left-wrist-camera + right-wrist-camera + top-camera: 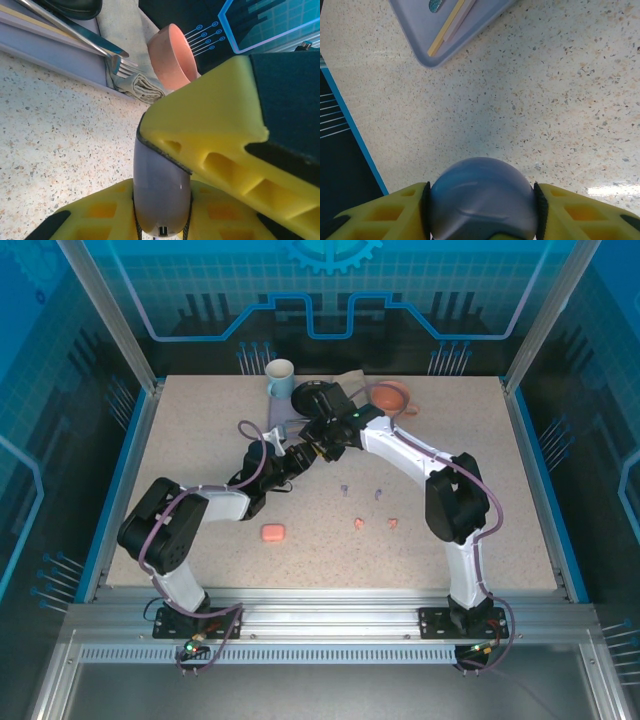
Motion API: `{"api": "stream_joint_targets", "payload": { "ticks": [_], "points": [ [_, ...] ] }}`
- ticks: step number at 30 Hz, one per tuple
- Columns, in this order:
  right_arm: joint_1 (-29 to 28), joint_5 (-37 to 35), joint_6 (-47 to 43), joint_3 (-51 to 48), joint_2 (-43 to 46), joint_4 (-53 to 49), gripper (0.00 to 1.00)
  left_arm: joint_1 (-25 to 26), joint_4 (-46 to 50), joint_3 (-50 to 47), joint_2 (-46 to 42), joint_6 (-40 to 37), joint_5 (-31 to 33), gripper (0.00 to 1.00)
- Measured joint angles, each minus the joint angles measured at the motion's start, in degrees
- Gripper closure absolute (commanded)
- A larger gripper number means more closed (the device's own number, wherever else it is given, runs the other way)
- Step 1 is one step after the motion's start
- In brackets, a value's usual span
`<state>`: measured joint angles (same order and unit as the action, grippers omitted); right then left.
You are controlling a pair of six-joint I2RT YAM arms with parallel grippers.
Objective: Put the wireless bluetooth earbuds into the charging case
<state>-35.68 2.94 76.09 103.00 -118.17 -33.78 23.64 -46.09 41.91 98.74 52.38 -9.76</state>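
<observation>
Lilac charging case [160,200] pinched by left hand [162,175] and right hand [482,212]; earbuds [359,523] well apart.

Lilac charging case [161,195] clamped between fingers [210,135], two lilac earbuds [344,487], two pink earbuds [359,523] lying loose, closed pink case [272,531] nearby

Left hand [298,455], right hand [316,441] meet behind loose lilac earbuds [344,487], pink earbuds [358,523], pink case [272,531].

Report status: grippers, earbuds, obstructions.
Left gripper jaws shut on lilac case; right gripper jaws clamp the same case. Four earbuds loose on table, none inserted. Pink case lies apart; nothing blocking.
</observation>
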Motion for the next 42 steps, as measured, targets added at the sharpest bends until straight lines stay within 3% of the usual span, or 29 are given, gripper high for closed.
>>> {"api": "stream_joint_targets", "payload": {
  "ticks": [5, 12, 20, 26, 33, 42],
  "points": [
    [0.2, 0.2, 0.0, -0.1, 0.5, 0.0, 0.43, 0.1, 0.4, 0.2, -0.5, -0.2, -0.2, 0.80],
    [2.1, 0.5, -0.5, -0.1, 2.8, -0.2, 0.22, 0.1, 2.1, 0.5, -0.6, -0.2, 0.1, 0.80],
    [7.9, 0.7, -6.0, -1.3, 9.0, 1.1, 0.18, 0.1, 5.2, 1.0, -0.6, -1.6, -2.2, 0.80],
    [13.8, 6.1, -19.8, -19.7, 20.0, 11.7, 0.19, 0.1, 15.5, 5.8, -2.2, -7.7, -12.5, 0.79],
    [19.5, 17.8, -32.7, -41.2, 28.9, 25.1, 0.19, 0.1, 27.4, 12.3, -6.5, -15.6, -24.4, 0.79],
    [19.3, 28.5, -35.7, -47.0, 29.7, 38.4, 0.20, 0.1, 34.5, 16.0, -7.0, -18.9, -28.7, 0.79]
  ]
}}
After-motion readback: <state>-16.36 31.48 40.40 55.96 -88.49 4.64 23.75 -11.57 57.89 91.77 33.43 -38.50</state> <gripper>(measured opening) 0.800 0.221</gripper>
